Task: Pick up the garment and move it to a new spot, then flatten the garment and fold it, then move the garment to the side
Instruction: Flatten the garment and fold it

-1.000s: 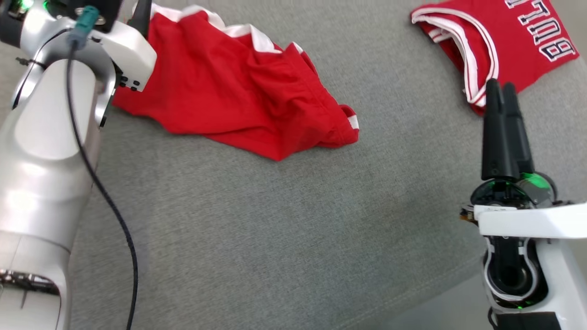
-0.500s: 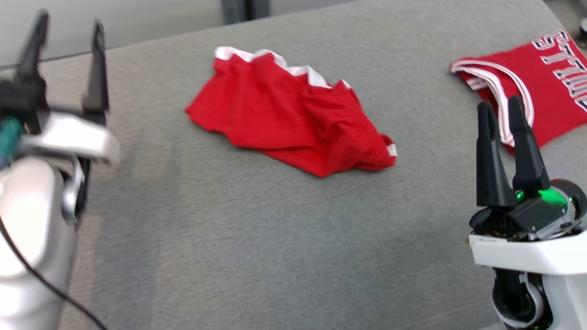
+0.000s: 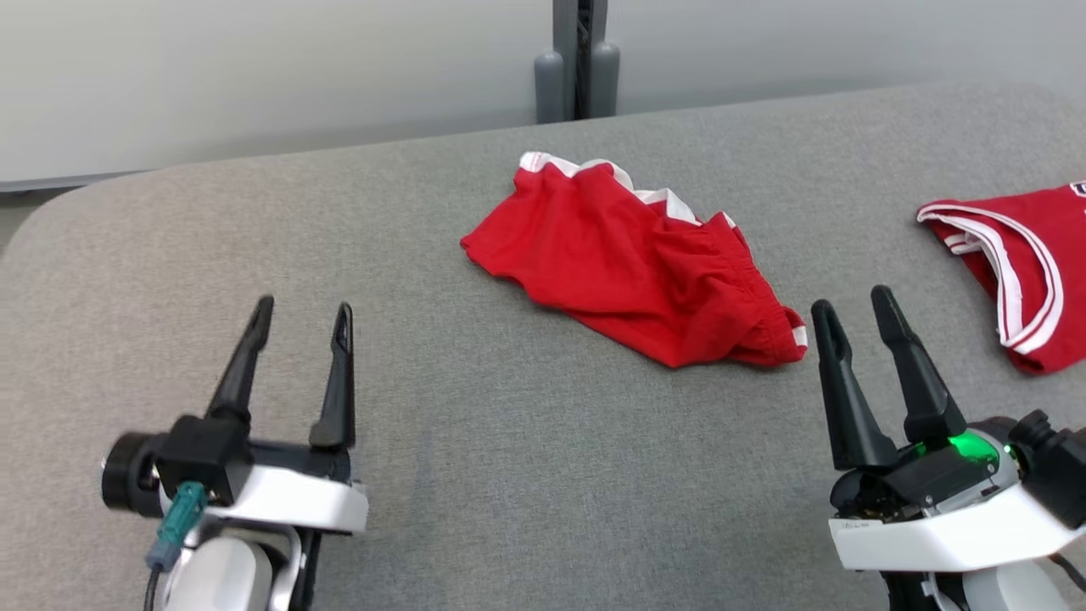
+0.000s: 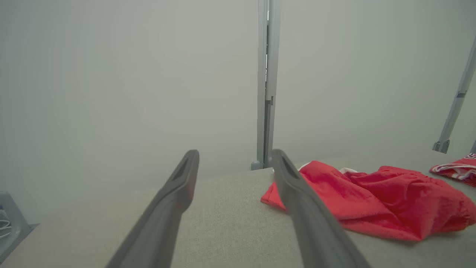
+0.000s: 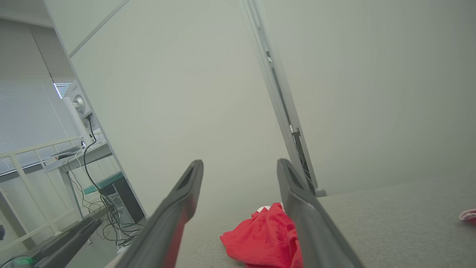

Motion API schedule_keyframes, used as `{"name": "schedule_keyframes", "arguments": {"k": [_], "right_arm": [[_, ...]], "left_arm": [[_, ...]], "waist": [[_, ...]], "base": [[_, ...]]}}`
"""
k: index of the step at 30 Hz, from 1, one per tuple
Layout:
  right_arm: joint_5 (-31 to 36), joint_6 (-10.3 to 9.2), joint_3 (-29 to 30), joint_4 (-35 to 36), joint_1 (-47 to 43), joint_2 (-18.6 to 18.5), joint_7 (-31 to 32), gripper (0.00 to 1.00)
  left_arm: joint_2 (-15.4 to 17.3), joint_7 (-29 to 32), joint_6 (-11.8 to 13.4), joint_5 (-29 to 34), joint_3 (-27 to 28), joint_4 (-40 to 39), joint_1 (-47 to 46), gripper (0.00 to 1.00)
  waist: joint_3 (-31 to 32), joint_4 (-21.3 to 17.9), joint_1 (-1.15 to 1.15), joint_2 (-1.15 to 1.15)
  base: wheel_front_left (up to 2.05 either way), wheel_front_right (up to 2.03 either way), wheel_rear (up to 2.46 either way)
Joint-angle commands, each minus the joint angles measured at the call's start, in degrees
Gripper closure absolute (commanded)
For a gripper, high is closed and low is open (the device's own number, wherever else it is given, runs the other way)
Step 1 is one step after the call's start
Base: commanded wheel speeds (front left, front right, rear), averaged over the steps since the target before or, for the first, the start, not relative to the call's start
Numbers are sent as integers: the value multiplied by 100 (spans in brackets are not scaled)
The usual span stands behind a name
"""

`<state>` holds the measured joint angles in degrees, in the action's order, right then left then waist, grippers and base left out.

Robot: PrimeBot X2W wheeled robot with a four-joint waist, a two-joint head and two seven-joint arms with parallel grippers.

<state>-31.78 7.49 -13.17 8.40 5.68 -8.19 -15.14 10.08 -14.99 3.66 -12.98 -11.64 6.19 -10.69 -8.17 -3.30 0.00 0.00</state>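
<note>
Your left claw point(image 3: 304, 310) and right claw point(image 3: 853, 301): both spread, empty. Shorts point(image 3: 632, 267) lie crumpled on table point(image 3: 509, 441), near right claw, untouched.

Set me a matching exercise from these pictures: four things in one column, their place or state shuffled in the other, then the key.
Things:
1. red shorts
2. red jersey
3. left gripper
4. grey post

Place or state:
A. cut off by the head view's right edge
B. standing behind the far edge of the grey surface
C. crumpled, lying near the middle of the surface
D. open and empty, at the head view's lower left

Pairs: 1-C, 2-A, 3-D, 4-B
</note>
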Motion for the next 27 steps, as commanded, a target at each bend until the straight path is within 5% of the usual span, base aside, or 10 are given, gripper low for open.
{"name": "schedule_keyframes", "arguments": {"k": [1,15,27], "right_arm": [[49,0,12,-44,-98,-15,-4,0],[34,0,22,-309,-162,30,-4,0],[-99,0,169,-2564,1021,10,30,0]], "left_arm": [[-89,-16,21,18,84,-48,155,0],[-501,-17,-343,415,379,-86,504,0],[-627,-17,-531,643,300,42,319,0]], "waist": [[129,108,0,0],[169,116,0,0],[-163,320,0,0]], "base": [[0,0,0],[0,0,0],[0,0,0]]}}
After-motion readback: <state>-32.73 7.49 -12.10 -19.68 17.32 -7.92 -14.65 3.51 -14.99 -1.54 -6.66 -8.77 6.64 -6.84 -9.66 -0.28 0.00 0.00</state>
